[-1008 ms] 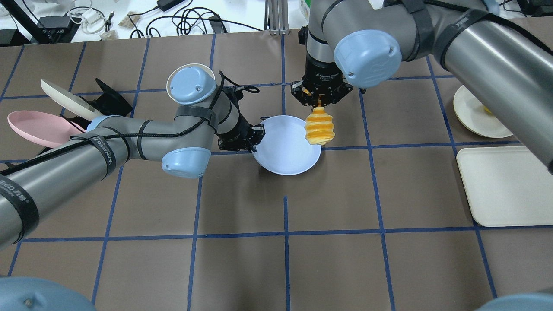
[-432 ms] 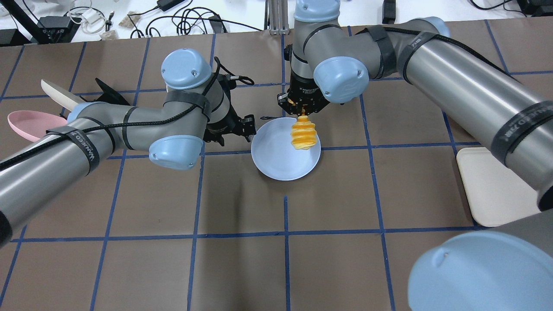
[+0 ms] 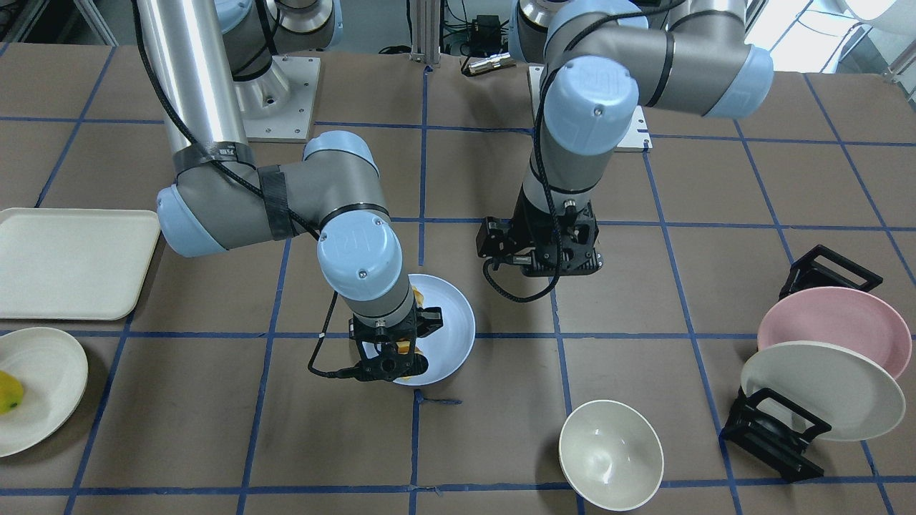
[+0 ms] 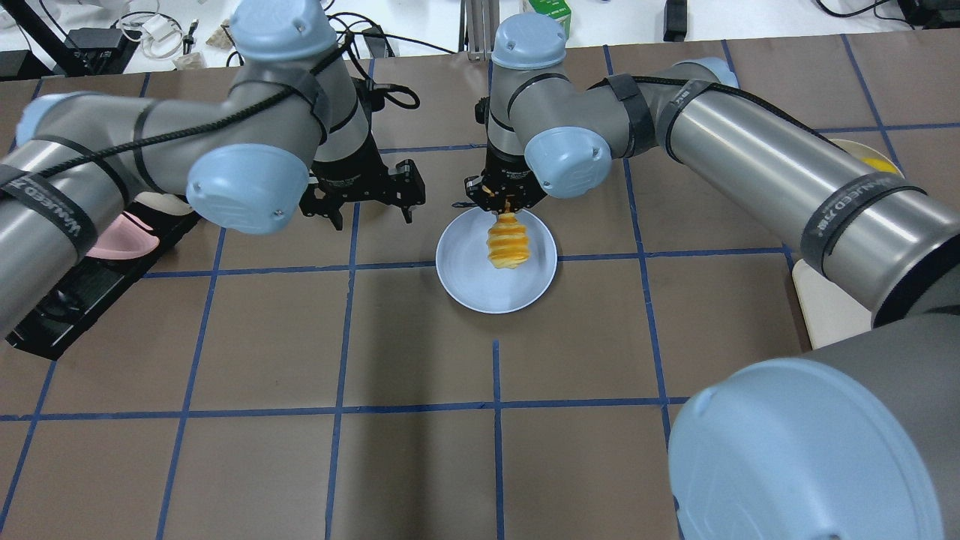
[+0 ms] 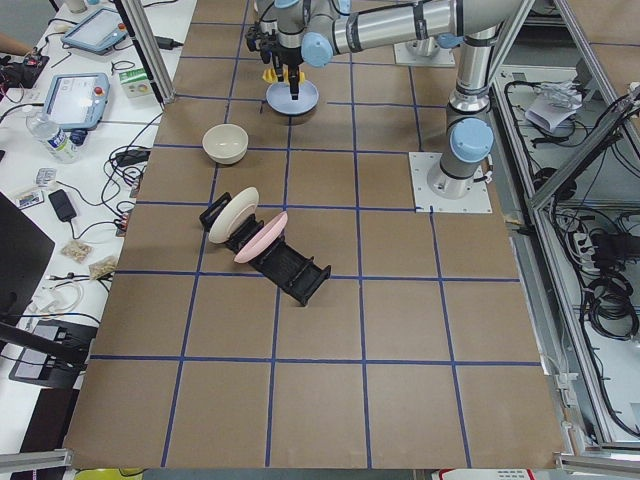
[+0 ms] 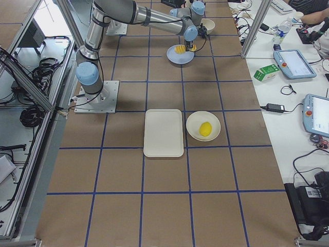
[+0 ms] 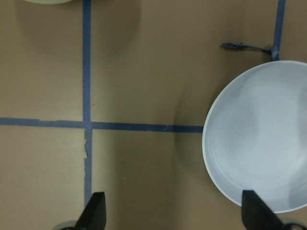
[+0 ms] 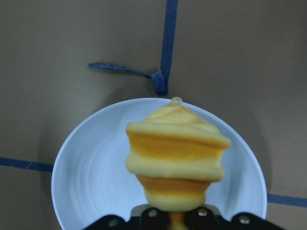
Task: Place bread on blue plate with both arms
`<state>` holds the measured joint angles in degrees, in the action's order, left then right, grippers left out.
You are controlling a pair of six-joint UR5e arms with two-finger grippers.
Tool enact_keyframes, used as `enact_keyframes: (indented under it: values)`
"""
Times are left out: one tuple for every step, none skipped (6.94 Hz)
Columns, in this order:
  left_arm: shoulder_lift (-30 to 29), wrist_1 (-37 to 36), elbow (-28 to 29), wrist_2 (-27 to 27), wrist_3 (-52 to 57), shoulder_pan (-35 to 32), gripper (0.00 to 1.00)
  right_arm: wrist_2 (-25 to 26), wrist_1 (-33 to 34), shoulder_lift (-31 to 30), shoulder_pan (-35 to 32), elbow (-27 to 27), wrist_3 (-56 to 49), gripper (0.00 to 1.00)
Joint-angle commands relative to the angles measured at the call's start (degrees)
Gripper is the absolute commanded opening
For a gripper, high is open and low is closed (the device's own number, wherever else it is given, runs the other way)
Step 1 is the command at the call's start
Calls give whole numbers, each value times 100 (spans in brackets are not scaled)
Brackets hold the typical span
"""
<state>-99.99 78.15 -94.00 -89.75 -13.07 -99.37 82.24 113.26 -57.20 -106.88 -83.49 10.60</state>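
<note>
Brown table (image 4: 420,465), blue tape grid (image 4: 495,375) all over; one line runs under the left gripper (image 4: 371,214) jaws. Beyond those jaws and the right gripper (image 4: 506,208) jaws is the table's far edge, then a white bench (image 4: 187,34) with black cables (image 4: 330,34) and an aluminium post (image 4: 480,30). Side views show pendants (image 6: 294,63), a green carton (image 6: 266,75) and a bottle (image 5: 48,135) on the bench. Wire trays (image 6: 25,67) run along the opposite side. Light even, shadows soft.

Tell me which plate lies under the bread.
The blue plate, beneath the bread; the pink plate and cream plate lean in a rack, the white plate holds fruit.
</note>
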Motion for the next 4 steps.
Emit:
enact_keyframes:
  values:
    - [461,1190,601,-34,6,40,100,-95,56,103,-61,-140,3,0]
    - [567,1193,663,53,41,275,100,-95,222,104,-70,-350,3,6]
    - [664,1202,673,211,398,565,100,-103,493,104,-70,-526,12,30]
    - [734,1220,682,352,515,724,100,-95,731,104,-70,-571,55,60]
